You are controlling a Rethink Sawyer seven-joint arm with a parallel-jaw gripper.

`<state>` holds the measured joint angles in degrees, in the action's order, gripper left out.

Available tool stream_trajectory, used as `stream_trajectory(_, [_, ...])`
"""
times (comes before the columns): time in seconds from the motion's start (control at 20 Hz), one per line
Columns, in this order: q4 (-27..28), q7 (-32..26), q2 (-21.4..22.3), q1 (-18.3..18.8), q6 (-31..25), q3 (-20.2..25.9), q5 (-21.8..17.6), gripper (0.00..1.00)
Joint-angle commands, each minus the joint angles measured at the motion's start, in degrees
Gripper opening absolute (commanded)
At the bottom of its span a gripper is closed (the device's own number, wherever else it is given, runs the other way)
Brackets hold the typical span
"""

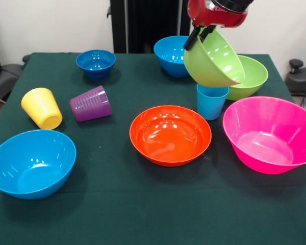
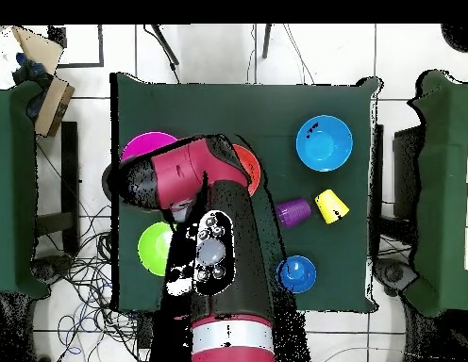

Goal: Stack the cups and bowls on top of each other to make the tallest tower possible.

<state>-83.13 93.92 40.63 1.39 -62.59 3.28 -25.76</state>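
My gripper (image 1: 198, 37) is shut on the rim of a lime green bowl (image 1: 214, 58) and holds it tilted in the air, just above an upright light blue cup (image 1: 211, 102). A second lime green bowl (image 1: 251, 76) stands behind it. The orange bowl (image 1: 170, 135) is at the middle and the large pink bowl (image 1: 270, 133) at the right. Light blue bowls stand at the front left (image 1: 31, 163) and at the back (image 1: 172, 55). The small dark blue bowl (image 1: 96, 63) is at the back left. The yellow cup (image 1: 42, 107) and purple cup (image 1: 91, 103) lie on their sides.
In the overhead view the arm (image 2: 214, 236) covers the gripper, the held bowl and the light blue cup. The green tablecloth (image 1: 143, 204) ends at the edges on all sides. A chair wheel (image 1: 296, 65) shows beyond the table's right side.
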Motion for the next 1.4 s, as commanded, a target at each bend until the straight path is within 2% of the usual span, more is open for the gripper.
stream_trajectory(0.05, [-8.82,8.86,3.99,5.02,9.87,3.31,9.01,0.00])
stream_trajectory(0.35, [-8.03,9.30,3.66,3.98,9.66,2.07,10.98,0.00])
stream_trajectory(0.8, [-6.31,7.34,2.41,5.18,9.41,2.14,14.23,0.00])
stream_trajectory(1.0, [-6.75,6.83,2.16,5.61,10.91,2.25,14.93,0.00])
stream_trajectory(1.25, [-8.79,6.33,1.84,7.05,16.50,3.64,16.91,0.00])
stream_trajectory(1.4, [-9.50,6.43,2.26,6.50,17.51,3.64,17.15,0.00])
